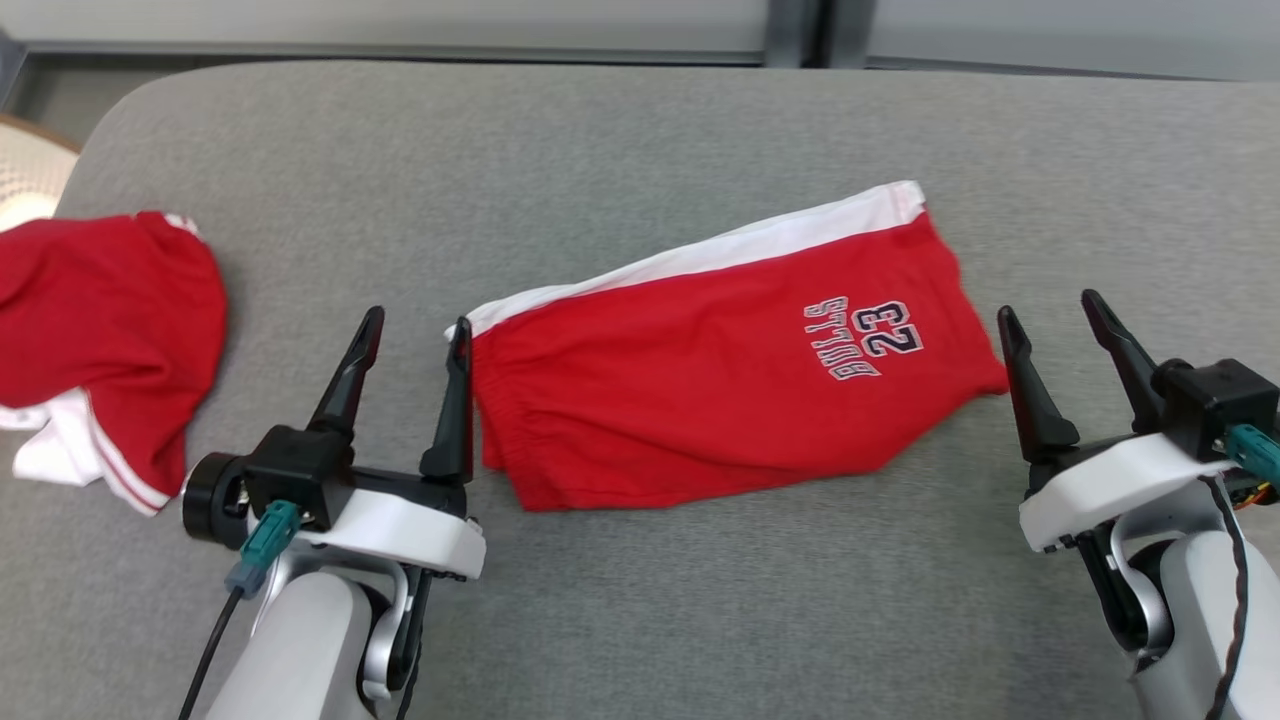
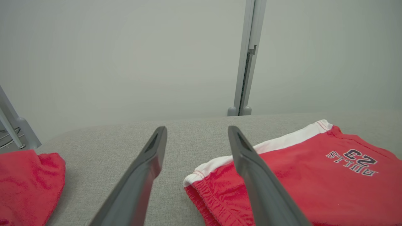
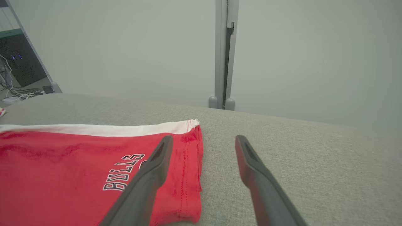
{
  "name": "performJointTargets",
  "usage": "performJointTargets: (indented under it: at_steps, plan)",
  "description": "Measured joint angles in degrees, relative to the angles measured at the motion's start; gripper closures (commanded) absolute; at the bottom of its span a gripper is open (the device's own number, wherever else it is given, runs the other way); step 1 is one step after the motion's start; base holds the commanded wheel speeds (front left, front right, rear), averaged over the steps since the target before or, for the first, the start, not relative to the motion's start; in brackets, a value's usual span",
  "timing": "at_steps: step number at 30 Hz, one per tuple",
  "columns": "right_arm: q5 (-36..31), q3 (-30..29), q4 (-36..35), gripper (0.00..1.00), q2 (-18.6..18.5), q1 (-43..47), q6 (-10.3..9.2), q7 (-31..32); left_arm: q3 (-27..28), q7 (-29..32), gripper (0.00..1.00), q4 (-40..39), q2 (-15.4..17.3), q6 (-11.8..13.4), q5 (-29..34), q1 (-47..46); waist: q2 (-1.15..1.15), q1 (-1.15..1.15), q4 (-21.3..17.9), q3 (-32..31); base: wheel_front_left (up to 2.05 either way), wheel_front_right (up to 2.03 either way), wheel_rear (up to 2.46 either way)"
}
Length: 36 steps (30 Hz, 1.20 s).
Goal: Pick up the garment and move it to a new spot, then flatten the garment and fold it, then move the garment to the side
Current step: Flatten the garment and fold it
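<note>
Head view: red cotton shorts with a white stripe and "BULLS 23" print lie flat on the grey fabric surface, between the left gripper and the right gripper. Both jaws are wide and empty. Left wrist view: the elastic waistband is near the fingers. Right wrist view: the leg hem is near the fingers.

Bright, diffuse light leaves faint soft shadows under the red shorts on the worktop, the head view crisp, while the wide wrist views bow the worktop's far edge and soften the left claw and right claw near the lens.
</note>
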Motion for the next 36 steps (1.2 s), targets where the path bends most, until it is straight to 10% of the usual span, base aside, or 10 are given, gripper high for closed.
performJointTargets:
  at_steps: [11, 12, 13, 15, 36]
  plan:
    - [2.8, 1.2, 19.3, 0.0, 0.3, -7.2, 0.0, 1.4, 0.2, 0.0, 0.0, 1.3, -3.0, -1.8, 1.4, -1.5, 0.0, 0.0, 5.9, 3.8, 0.0, 0.0, 0.0]
    - [3.0, 1.3, 20.1, 0.07, 0.6, -7.8, 0.0, 1.4, 0.2, 0.0, 0.0, 1.4, -3.2, -1.8, 1.4, -1.5, 0.0, 0.0, 5.9, 3.9, 0.0, 0.0, 0.0]
    - [3.2, 1.4, 20.8, 0.53, 0.9, -8.3, 0.0, 1.4, 0.4, 0.0, 0.0, 1.4, -3.3, -1.9, 1.5, -1.5, 0.0, 0.0, 5.9, 3.9, 0.0, 0.0, 0.0]
    - [3.6, 1.4, 21.9, 1.0, 1.4, -9.1, 0.0, 0.8, 0.7, 0.0, 0.0, 1.5, -3.4, -2.3, 1.8, -1.5, 0.0, 0.0, 5.7, 4.0, 0.0, 0.0, 0.0]
    - [8.0, -0.8, 17.4, 1.0, 6.4, 6.7, 0.04, -10.2, 3.1, 0.0, 0.0, 2.9, -2.0, -3.9, 3.4, 2.0, 0.0, 0.0, -1.2, -1.3, 0.0, 0.0, 0.0]
